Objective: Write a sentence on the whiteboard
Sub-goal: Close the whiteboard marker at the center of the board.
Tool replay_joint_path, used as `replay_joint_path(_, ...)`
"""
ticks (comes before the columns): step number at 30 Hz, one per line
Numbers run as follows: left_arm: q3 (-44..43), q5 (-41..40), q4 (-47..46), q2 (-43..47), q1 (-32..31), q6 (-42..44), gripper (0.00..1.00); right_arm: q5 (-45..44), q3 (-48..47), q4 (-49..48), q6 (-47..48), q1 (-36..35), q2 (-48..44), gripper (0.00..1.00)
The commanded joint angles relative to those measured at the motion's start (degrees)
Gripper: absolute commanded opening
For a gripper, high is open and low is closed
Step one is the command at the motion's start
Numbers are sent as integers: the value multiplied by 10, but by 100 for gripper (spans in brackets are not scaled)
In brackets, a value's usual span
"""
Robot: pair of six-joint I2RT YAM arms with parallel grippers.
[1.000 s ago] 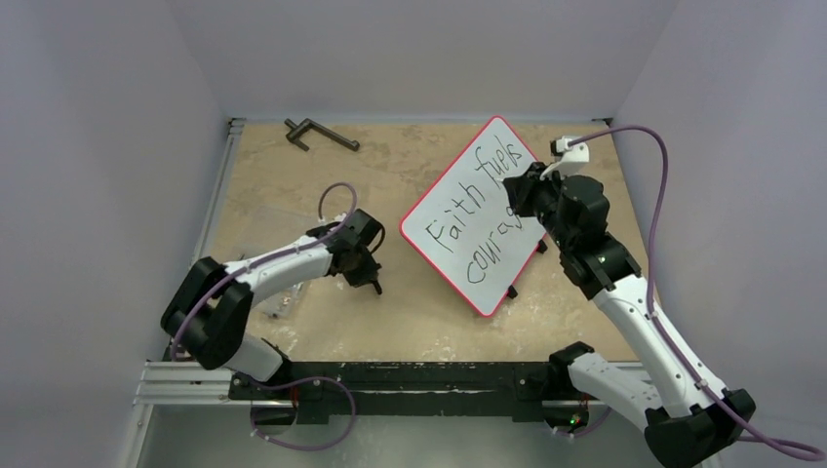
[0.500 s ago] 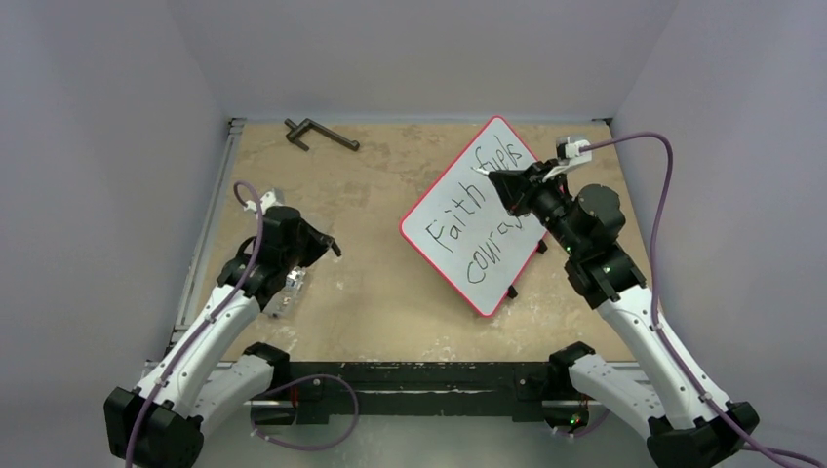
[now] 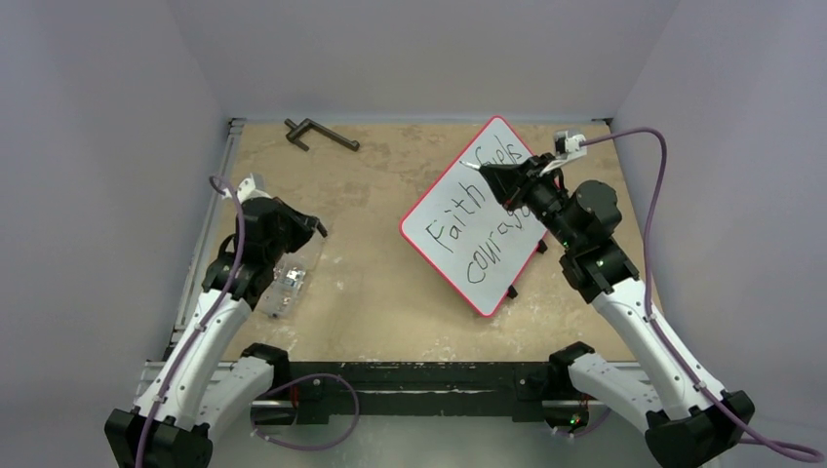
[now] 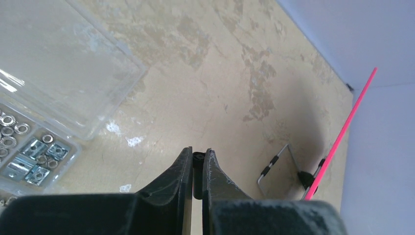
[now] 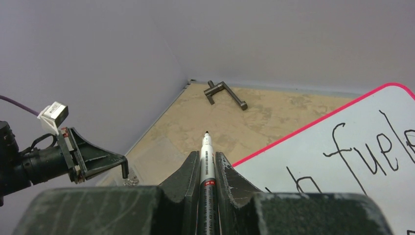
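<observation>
The whiteboard (image 3: 502,278), white with a red rim, stands tilted at the table's right centre. The sentence (image 3: 468,210) on it reads "Faith fuels courage" in two black lines. My right gripper (image 3: 492,177) hovers over the board's upper part, shut on a marker (image 3: 472,166) whose bare tip points left. The right wrist view shows the marker (image 5: 206,161) between the gripper (image 5: 207,155) fingers, with the board (image 5: 342,196) and lettering (image 5: 372,147) at the right. My left gripper (image 3: 317,229) is at the table's left, shut on a small black cap (image 4: 197,166).
A clear plastic box (image 3: 290,278) of small metal parts lies under my left arm and also shows in the left wrist view (image 4: 54,78). A dark L-shaped metal tool (image 3: 320,134) lies at the far left. Purple walls enclose the table.
My left arm has swung from the table's middle back to the left, above the plastic box. My right gripper has risen a little and turned, so the marker points left.
</observation>
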State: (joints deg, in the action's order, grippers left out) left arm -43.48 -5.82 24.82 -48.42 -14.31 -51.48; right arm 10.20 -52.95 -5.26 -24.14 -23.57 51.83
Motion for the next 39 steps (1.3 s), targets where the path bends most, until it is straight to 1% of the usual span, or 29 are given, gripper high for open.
replay_joint_path(1, -59, -76, 3, 10, 15, -18, 0, 23, 2, -57, -20, -1, 8, 0)
replay_joint_path(5, -104, -100, 23, 5, 20, -69, 0, 44, 7, -99, -41, -1, 25, 0)
replay_joint_path(9, -149, -94, 51, -7, 20, -117, 0, 68, 10, -147, -68, -3, 44, 0)
replay_joint_path(14, -153, -79, 27, 3, 20, -162, 0, 79, 15, -208, -85, -18, 59, 0)
replay_joint_path(19, -171, -55, 30, 8, 20, -209, 0, 74, 12, -249, -74, -59, 82, 0)
replay_joint_path(24, -173, -24, 30, 14, 20, -313, 0, 40, 6, -285, -41, -128, 109, 0)
replay_joint_path(29, -173, 3, 31, 13, 20, -379, 0, 35, 5, -322, -33, -160, 136, 0)
replay_joint_path(32, -157, 24, 5, 14, 20, -419, 0, 27, 5, -343, -18, -182, 148, 0)
replay_joint_path(36, -145, 39, -14, 13, 20, -453, 0, 8, 6, -367, 1, -209, 163, 0)
replay_joint_path(39, -140, 25, -19, 22, 19, -466, 0, 1, 6, -386, 6, -222, 176, 0)
